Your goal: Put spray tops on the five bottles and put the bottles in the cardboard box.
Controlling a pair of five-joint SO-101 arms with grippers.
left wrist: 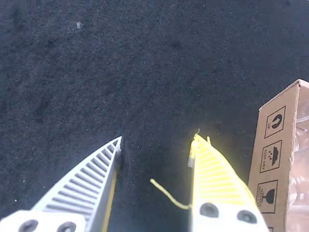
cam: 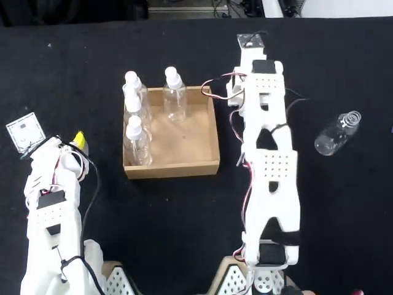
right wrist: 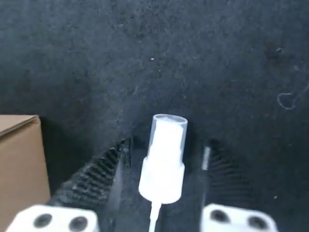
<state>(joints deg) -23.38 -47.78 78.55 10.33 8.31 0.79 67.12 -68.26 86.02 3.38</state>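
The cardboard box [cam: 184, 166] sits left of the table's middle. Several clear bottles with white spray tops stand in it, three along its left wall [cam: 136, 132] and one at the back [cam: 174, 92]. One uncapped bottle [cam: 334, 134] lies on its side at the far right. A white spray top [right wrist: 163, 159] lies between the fingers of my right gripper [right wrist: 165, 144], which is open with gaps on both sides. My right arm [cam: 270, 172] stretches up the table beside the box. Left of the box, my left gripper [left wrist: 157, 140] stands open over bare cloth, and its yellow finger [cam: 78, 137] is visible from above.
Black cloth covers the table. The box's printed side [left wrist: 277, 154] is close beside my left gripper, and a box corner [right wrist: 19, 145] lies near my right gripper. A white tag [cam: 26, 132] sits on the left arm. Free room lies in front of the box.
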